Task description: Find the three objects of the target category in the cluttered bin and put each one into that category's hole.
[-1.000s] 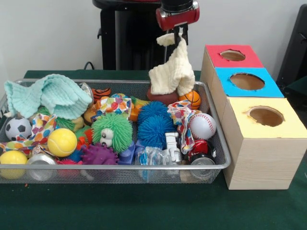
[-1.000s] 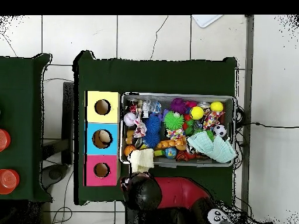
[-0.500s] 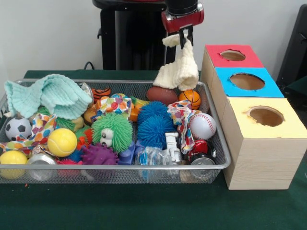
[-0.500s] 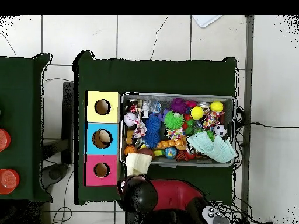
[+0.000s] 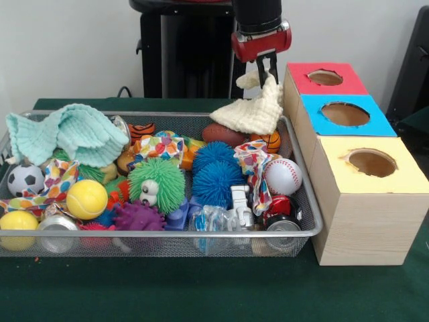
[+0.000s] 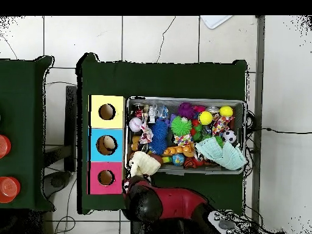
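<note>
My gripper (image 5: 263, 72) hangs above the bin's far right corner, shut on a cream knitted cloth (image 5: 256, 109) that drapes down over the wire bin's (image 5: 167, 234) far rim, beside the red box. In the overhead view the cream cloth (image 6: 144, 163) lies at the bin's corner next to the red hole. A mint green cloth (image 5: 67, 133) sits at the bin's left, and colourful patterned cloths (image 5: 161, 145) lie among the toys. The wooden box has a red hole (image 5: 325, 77), a blue hole (image 5: 345, 113) and a yellow hole (image 5: 372, 162).
The bin holds several balls: a baseball (image 5: 283, 176), an orange basketball (image 5: 271, 139), a yellow tennis ball (image 5: 86, 198), a soccer ball (image 5: 25, 179). Blue spiky balls (image 5: 216, 176), a green fuzzy toy (image 5: 156, 185) and cans also fill it.
The gripper has moved right toward the red box, carrying the cream cloth, which now hangs spread wider and lower over the bin's far right rim.
</note>
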Action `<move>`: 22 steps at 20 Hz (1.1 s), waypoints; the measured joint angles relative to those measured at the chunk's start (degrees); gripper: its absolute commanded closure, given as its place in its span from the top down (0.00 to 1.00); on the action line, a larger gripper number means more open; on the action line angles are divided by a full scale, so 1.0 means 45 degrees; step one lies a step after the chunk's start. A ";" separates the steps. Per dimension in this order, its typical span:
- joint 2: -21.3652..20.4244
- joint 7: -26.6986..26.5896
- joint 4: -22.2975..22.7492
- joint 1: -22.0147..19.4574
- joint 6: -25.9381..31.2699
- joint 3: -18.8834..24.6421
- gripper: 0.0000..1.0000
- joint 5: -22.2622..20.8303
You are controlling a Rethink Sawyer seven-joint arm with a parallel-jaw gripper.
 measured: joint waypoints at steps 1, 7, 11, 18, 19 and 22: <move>-0.0043 0.0000 0.0000 0.0042 -0.0186 -0.0015 0.00 0.0000; -0.0197 0.0000 -0.0017 0.0247 -0.0249 -0.0129 0.00 0.0000; -0.0190 0.0000 -0.0032 0.0402 -0.0249 -0.0299 0.00 0.0000; -0.0190 0.0000 -0.0061 0.0563 -0.0249 -0.0568 1.00 -0.0233; -0.0194 0.0000 -0.0066 0.0562 -0.0249 -0.0597 1.00 -0.0379; -0.0203 0.0000 -0.0066 0.0560 -0.0249 -0.0617 1.00 -0.0481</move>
